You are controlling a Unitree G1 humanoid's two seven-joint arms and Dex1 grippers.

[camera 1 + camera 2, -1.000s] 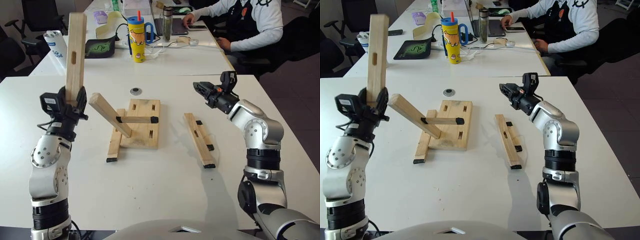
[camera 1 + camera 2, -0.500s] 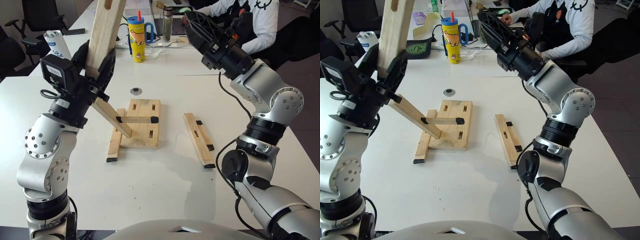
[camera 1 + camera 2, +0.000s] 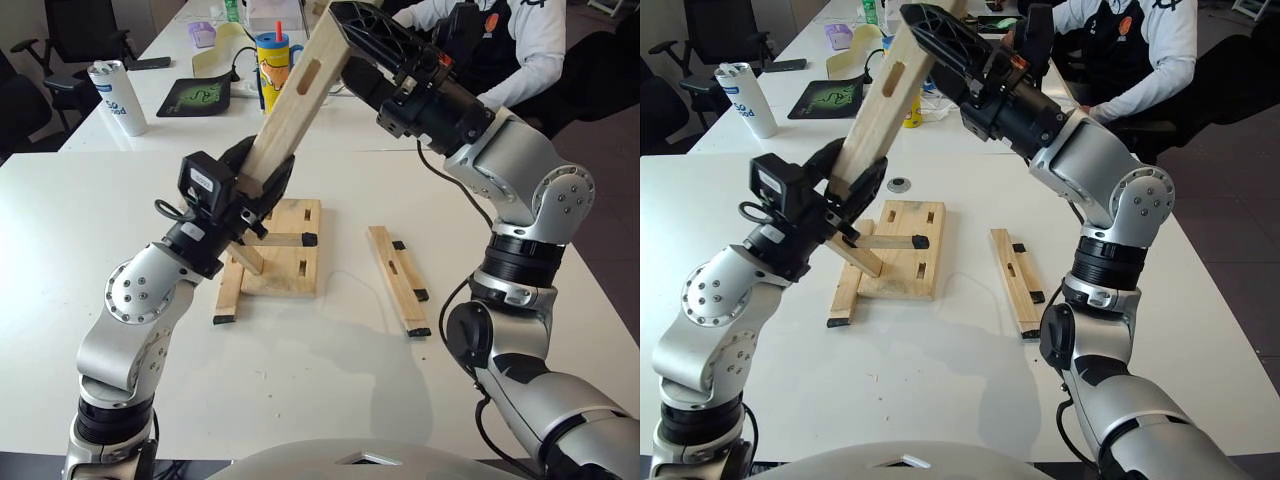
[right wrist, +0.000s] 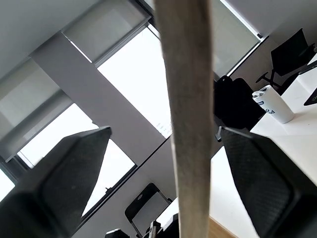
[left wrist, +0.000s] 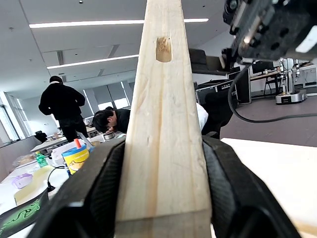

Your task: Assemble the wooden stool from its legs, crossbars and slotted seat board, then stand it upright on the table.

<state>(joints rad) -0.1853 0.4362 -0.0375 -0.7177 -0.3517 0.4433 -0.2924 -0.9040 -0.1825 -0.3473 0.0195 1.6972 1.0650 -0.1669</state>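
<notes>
Clamping the tilted leg (image 3: 296, 103) low is the left gripper (image 3: 262, 172); open right gripper (image 3: 341, 36) straddles its top.

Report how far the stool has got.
Done: a fitted leg and crossbar look joined on the seat board. In hand: the left gripper grips the held leg, tilted, its top end inside the open right gripper. Left: the loose leg lies on the table, and no stool stands yet.

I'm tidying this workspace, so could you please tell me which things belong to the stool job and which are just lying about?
Job: raised leg, seat board, crossbar, loose leg.
Lying about: yellow cup, white tumbler, black mat.
</notes>
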